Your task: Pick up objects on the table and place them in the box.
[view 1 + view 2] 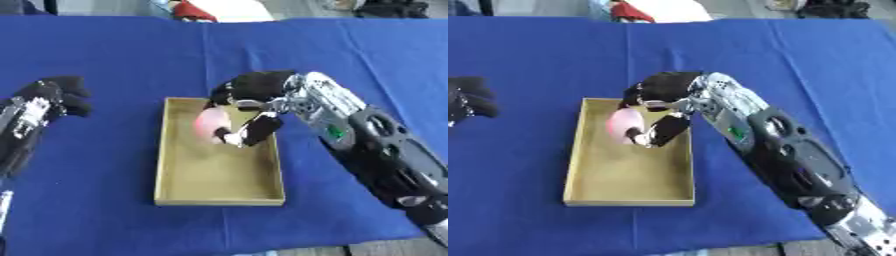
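Note:
A shallow tan box [175, 190] lies on the blue tablecloth in the middle of both views. My right hand [249, 90] reaches in from the right and hovers over the box's far end, fingers and thumb curled round a pale pink rounded object [212, 123]. The pink object hangs above the box floor, near the far left part of the box. My left hand [54, 96] shows at the left edge, over the cloth and apart from the box, with its fingers curled and nothing in them.
The blue cloth [105, 55] covers the whole table. Beyond the far edge lie a red and white thing [197, 10] and dark items at the upper right. The table's front edge shows at the bottom right.

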Action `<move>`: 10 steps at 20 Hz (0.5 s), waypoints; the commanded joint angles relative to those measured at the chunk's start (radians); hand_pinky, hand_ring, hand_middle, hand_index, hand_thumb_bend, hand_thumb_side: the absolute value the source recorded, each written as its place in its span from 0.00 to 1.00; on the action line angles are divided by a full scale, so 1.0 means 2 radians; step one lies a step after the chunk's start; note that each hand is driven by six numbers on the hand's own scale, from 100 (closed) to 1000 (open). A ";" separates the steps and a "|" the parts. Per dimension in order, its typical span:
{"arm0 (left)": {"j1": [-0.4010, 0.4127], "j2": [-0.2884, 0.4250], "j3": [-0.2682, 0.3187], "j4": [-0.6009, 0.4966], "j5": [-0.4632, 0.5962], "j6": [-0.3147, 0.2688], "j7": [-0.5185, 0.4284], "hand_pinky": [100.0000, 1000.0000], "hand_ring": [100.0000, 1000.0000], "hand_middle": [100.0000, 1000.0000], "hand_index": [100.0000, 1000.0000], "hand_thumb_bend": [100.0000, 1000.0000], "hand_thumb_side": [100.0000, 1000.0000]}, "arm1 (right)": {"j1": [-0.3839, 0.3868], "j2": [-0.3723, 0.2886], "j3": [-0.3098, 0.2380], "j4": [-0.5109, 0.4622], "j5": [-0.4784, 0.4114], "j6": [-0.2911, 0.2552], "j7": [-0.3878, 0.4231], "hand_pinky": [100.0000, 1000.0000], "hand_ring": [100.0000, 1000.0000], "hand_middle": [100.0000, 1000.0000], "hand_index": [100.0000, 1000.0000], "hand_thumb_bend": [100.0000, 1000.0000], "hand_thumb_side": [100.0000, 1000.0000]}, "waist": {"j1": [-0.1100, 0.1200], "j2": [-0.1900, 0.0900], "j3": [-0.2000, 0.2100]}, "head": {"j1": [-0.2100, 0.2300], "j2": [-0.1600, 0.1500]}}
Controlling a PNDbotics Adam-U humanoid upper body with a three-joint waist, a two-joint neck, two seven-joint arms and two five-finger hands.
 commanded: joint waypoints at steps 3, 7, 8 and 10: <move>-0.004 0.005 -0.002 -0.006 -0.004 -0.001 -0.003 0.67 0.61 0.62 0.80 0.00 0.81 | -0.016 -0.027 -0.009 -0.025 -0.011 0.001 0.012 0.77 0.79 0.82 0.94 0.00 1.00 | 0.001 -0.007 -0.002 | 0.002 0.002; -0.001 0.004 -0.002 -0.005 -0.005 -0.001 -0.003 0.67 0.61 0.62 0.80 0.00 0.82 | -0.024 -0.047 -0.014 -0.045 -0.019 0.005 0.020 0.79 0.80 0.84 0.95 0.01 1.00 | 0.000 -0.009 -0.005 | 0.005 0.002; 0.000 0.004 -0.002 -0.005 -0.005 -0.001 -0.003 0.67 0.61 0.62 0.80 0.00 0.82 | -0.025 -0.052 -0.015 -0.050 -0.020 0.006 0.023 0.79 0.81 0.84 0.95 0.03 1.00 | 0.000 -0.010 -0.005 | 0.005 0.002; 0.000 0.004 -0.001 -0.004 -0.006 0.000 -0.003 0.67 0.61 0.62 0.80 0.00 0.82 | -0.028 -0.059 -0.016 -0.058 -0.020 0.007 0.027 0.80 0.81 0.84 0.95 0.07 1.00 | -0.001 -0.010 -0.004 | 0.005 0.003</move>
